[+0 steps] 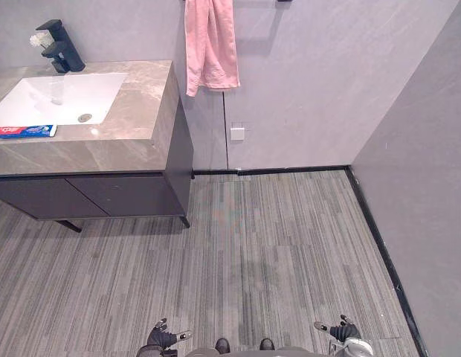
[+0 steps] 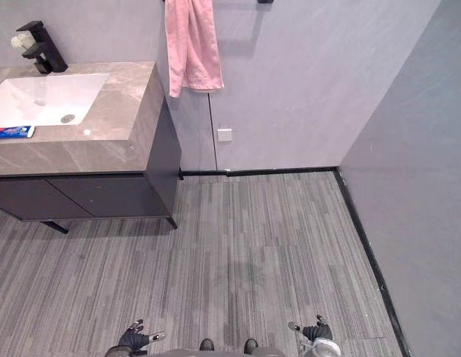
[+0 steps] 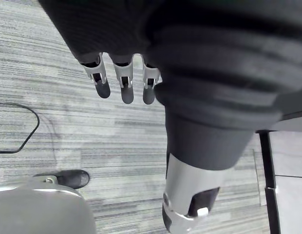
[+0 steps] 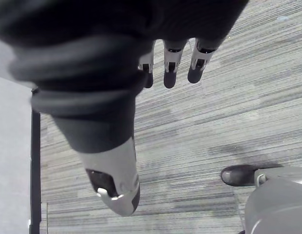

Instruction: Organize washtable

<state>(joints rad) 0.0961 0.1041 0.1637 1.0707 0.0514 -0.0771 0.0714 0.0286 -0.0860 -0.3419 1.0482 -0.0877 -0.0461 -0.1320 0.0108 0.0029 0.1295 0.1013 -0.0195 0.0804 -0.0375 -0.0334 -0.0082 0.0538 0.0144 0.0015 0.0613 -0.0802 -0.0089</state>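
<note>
The washtable (image 1: 119, 149) stands at the upper left, a grey stone top on a dark cabinet. A white basin (image 1: 56, 97) is sunk into it, with a black tap (image 1: 59, 46) behind. A red, white and blue toothpaste tube (image 1: 24, 132) lies on the top in front of the basin. My left hand (image 1: 165, 336) hangs low over the floor at the bottom, fingers (image 3: 126, 85) relaxed and holding nothing. My right hand (image 1: 340, 331) hangs likewise at the bottom right, fingers (image 4: 170, 68) straight and empty. Both are far from the washtable.
A pink towel (image 1: 210, 44) hangs on the grey wall right of the washtable. A white wall socket (image 1: 237, 133) sits below it. Grey striped flooring (image 1: 275, 253) spreads between me and the cabinet. A grey side wall (image 1: 424, 193) closes the right.
</note>
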